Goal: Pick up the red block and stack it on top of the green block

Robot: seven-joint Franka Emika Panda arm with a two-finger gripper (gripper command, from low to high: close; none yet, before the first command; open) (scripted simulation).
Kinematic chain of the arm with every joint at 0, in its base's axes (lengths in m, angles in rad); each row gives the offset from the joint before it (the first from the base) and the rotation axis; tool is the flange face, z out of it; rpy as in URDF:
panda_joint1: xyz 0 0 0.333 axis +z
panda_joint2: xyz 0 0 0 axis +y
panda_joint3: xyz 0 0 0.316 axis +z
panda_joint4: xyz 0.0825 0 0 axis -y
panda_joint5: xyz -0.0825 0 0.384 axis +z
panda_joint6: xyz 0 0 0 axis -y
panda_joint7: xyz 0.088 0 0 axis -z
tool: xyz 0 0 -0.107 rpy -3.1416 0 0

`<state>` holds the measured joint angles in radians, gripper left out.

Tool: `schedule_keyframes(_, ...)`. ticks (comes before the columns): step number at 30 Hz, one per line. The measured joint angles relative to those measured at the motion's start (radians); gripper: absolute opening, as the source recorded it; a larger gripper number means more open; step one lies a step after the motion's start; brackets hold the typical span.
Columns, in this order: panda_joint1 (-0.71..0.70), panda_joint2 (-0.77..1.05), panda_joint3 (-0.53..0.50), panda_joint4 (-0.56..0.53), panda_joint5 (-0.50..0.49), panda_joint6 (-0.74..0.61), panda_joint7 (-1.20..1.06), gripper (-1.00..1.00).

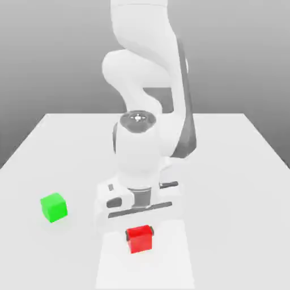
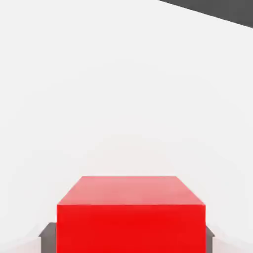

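The tool grips the red block; lifting and stacking on the green block, well apart from it, remain.

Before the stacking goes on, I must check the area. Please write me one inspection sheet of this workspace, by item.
Surface: pale table, with a brighter white strip below the gripper.
Job's things: red block between the gripper's fingers, with a dark pad against each of two opposite sides; green block alone toward the exterior view's left, its top bare. Not stacked.
Clutter: nothing seen.
Gripper: shut on the red block.
Cables: nothing seen.
Surroundings: plain grey background behind the table; white and dark-grey arm over it.
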<state>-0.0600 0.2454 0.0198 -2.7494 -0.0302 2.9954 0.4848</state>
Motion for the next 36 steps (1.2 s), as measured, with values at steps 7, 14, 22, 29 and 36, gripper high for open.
schedule_keyframes(7,-0.013,-0.102,0.017,-0.009,0.019,-0.085,-0.01,-1.0)
schedule_keyframes(14,-0.019,-0.237,0.018,-0.036,0.022,-0.203,0.01,-1.0)
schedule_keyframes(22,-0.167,-0.303,-0.13,-0.06,-0.049,-0.252,0.403,-1.0)
schedule_keyframes(29,-0.309,-0.365,-0.203,-0.081,-0.076,-0.289,0.743,-1.0)
schedule_keyframes(36,-0.454,-0.409,-0.267,-0.1,-0.066,-0.305,1.033,-1.0)
